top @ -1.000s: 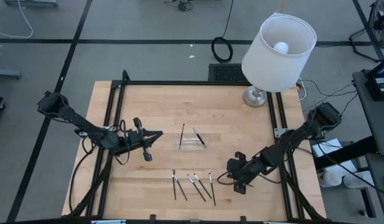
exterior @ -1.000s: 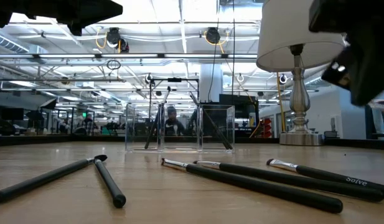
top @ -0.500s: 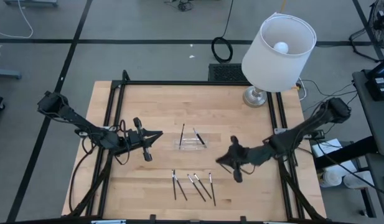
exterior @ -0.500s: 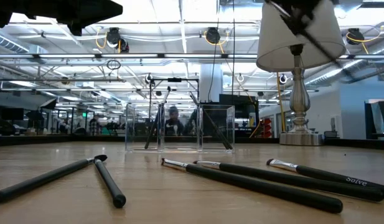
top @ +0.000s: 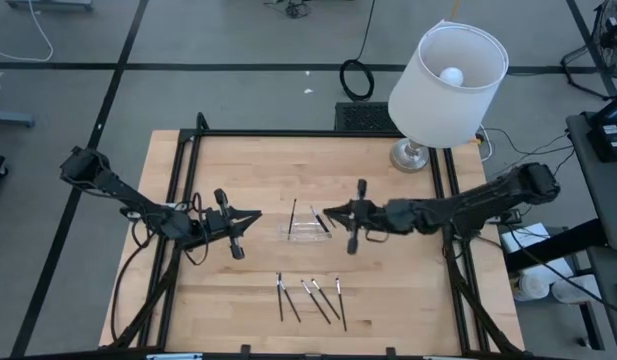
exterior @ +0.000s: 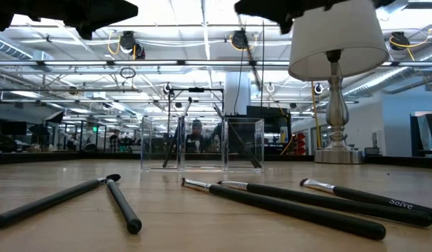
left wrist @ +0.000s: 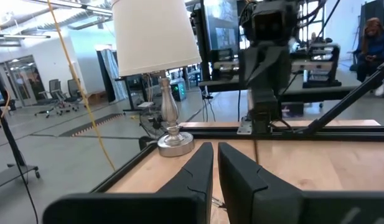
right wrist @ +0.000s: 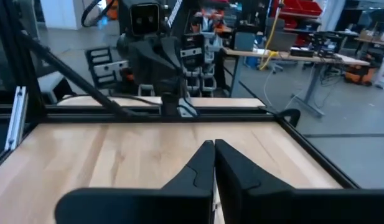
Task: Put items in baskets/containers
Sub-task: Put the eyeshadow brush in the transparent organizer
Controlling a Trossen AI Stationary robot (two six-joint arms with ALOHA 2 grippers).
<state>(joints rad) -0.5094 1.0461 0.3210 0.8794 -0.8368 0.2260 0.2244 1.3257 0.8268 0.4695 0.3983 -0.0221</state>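
High view: wooden table point(top: 238, 300) framed in black rails; clear tray point(top: 308, 228) at centre w/ sticks inside; five sticks point(top: 310, 297) lie near the front edge. Lamp point(top: 446, 75) at back right. Right gripper point(top: 333, 214) is seen just beside the tray, fingers together; left gripper point(top: 256, 215) well apart, fingers together.

Low view: tray point(exterior: 201, 143) stands behind the sticks point(exterior: 286, 203); grippers cut off at top. Person behind tray, blurred.

Left wrist view: fingers point(left wrist: 198, 168) nearly touching.

Right wrist view: fingers point(right wrist: 204, 165) closed; whether a stick is held cannot be told.

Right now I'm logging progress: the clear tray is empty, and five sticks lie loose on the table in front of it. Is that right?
Not quite: the clear tray is not empty. The high view shows at least two leaning sticks in it, and the low view confirms them inside its walls. The five loose sticks do lie on the table in front of it.
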